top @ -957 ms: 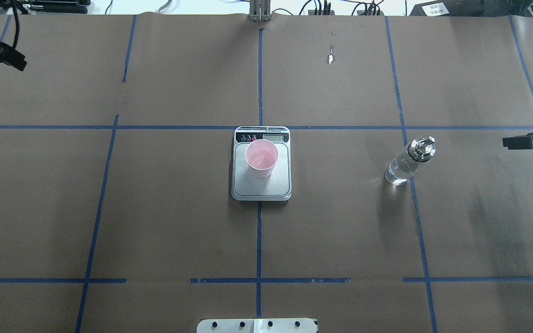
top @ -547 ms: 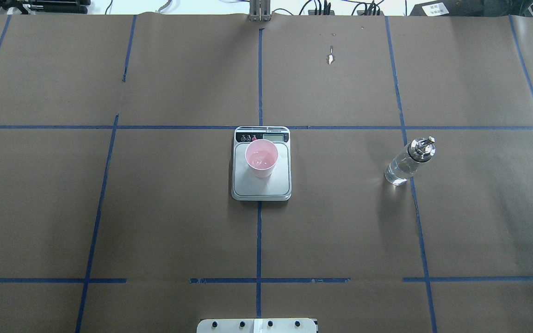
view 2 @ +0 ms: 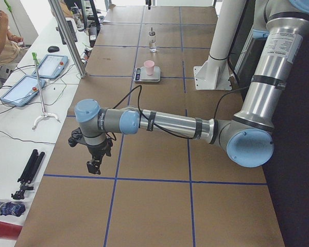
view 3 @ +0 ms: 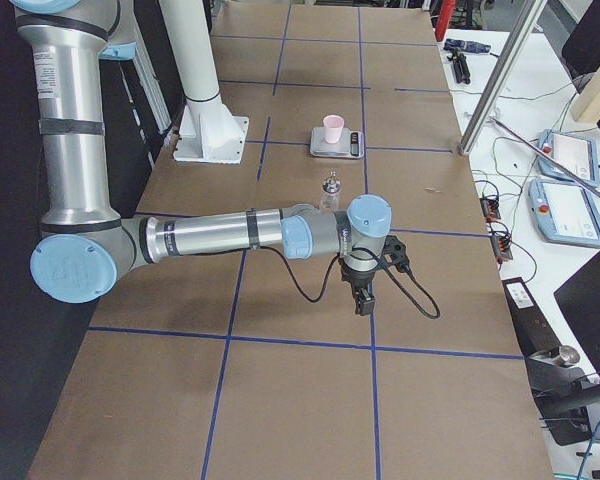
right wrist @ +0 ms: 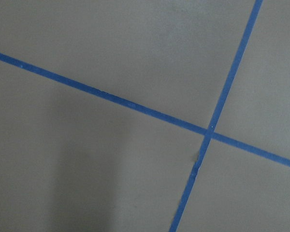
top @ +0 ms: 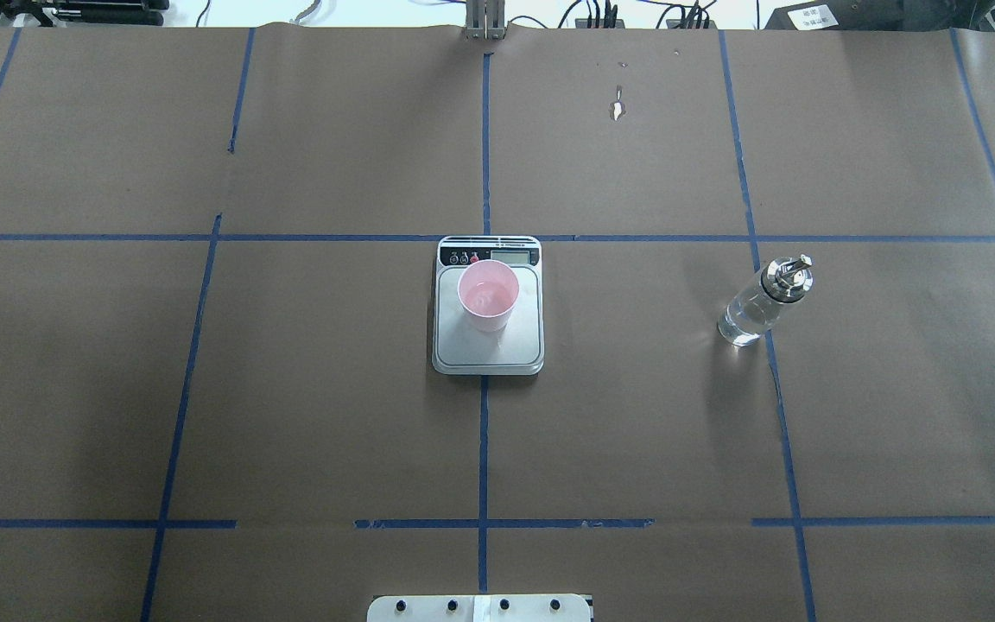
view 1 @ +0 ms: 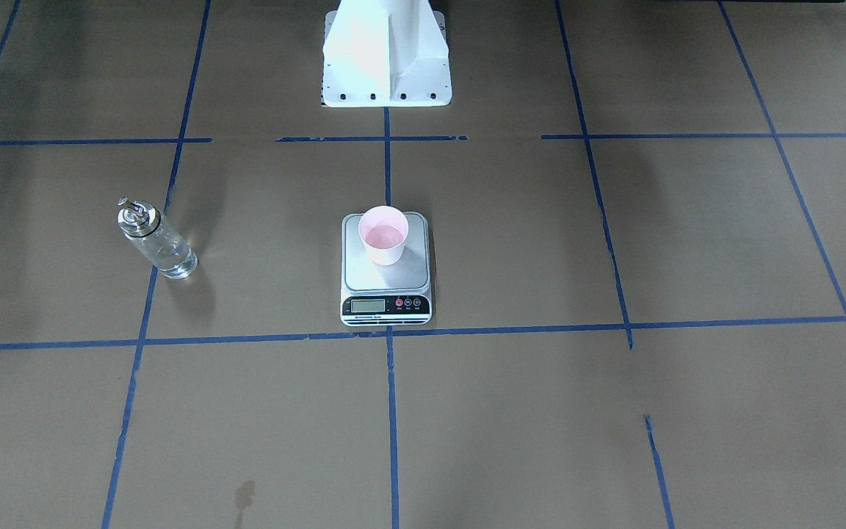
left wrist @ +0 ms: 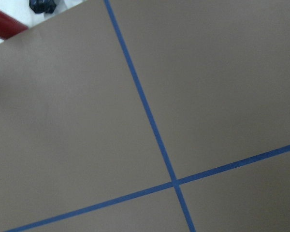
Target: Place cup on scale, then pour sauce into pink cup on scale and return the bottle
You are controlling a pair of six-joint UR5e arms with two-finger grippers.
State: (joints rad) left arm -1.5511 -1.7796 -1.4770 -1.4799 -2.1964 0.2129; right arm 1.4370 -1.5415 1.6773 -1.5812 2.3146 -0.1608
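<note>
Papered table (top: 290,389) | cup (top: 488,296) on scale (top: 489,354) | bottle (top: 752,311) well apart | left fingers (view 2: 93,166), right fingers (view 3: 361,302) at table ends, state: cannot tell

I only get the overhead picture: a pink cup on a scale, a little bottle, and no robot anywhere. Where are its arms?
Observer: The left arm lies stretched low over the table at the end on the robot's left, with the left gripper pointing down.
Operator: And the other?
Observer: The right arm mirrors it at the opposite end. The right gripper also points down, clear of the bottle.
Operator: Are they gripping anything?
Observer: I cannot tell open from shut. The left wrist camera shows mostly blue tape on brown paper.
</note>
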